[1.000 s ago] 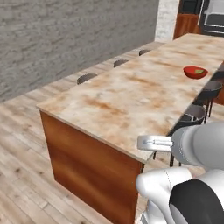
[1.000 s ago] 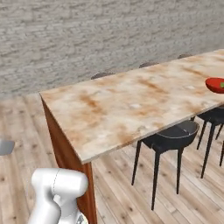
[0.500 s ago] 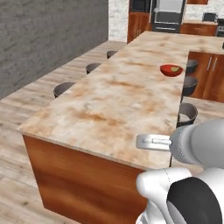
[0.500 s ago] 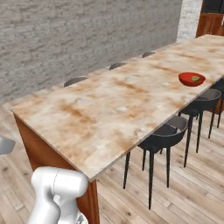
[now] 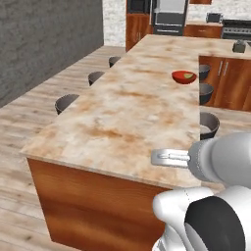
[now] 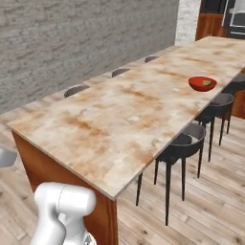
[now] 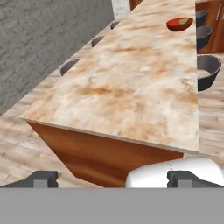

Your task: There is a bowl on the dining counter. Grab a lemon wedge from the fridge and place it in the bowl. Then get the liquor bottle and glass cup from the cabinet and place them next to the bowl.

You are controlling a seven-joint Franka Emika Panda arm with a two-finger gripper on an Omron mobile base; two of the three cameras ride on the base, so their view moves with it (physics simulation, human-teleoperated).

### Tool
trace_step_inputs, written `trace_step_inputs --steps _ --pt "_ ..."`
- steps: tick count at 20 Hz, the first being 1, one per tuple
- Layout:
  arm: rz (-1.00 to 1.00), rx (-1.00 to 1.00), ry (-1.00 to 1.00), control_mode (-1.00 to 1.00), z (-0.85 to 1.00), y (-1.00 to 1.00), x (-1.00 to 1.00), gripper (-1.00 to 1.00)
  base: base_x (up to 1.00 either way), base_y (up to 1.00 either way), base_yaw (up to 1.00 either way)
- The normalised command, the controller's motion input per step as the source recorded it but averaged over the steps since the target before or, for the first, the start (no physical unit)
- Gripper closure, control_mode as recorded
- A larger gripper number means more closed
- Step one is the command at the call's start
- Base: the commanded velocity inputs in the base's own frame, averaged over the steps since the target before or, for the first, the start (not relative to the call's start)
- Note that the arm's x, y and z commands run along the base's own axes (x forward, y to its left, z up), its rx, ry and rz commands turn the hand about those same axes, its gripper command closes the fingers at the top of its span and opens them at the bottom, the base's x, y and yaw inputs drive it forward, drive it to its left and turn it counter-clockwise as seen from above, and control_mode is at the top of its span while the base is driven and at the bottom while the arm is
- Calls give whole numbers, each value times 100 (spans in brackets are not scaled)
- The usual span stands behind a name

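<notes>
The counter (image 5: 132,112) runs from lower left to upper right in both base views, with dark stools (image 6: 184,143) along its sides. The red bowl (image 5: 184,77) sits upper right on it, a green wedge (image 6: 206,83) inside. The gripper (image 7: 111,178), fingertips (image 7: 43,178) wide apart, holds nothing at the hand view's bottom.

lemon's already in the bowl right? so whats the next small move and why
Probably keep driving toward the far kitchen cabinets for the bottle and cup. The red bowl on the dining counter already holds a green wedge, nothing stands beside it, and the gripper is open and empty.
</notes>
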Motion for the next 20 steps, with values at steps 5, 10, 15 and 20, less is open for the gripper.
trace_step_inputs --steps 5,10,15,20 --pt "0 0 0 100 0 0 0 -100 0 100 2" --pt "0 0 0 100 0 0 0 -100 9 100 1" --pt "0 0 0 100 0 0 0 -100 41 100 0" --pt "0 0 0 100 0 0 0 -100 53 100 -2"
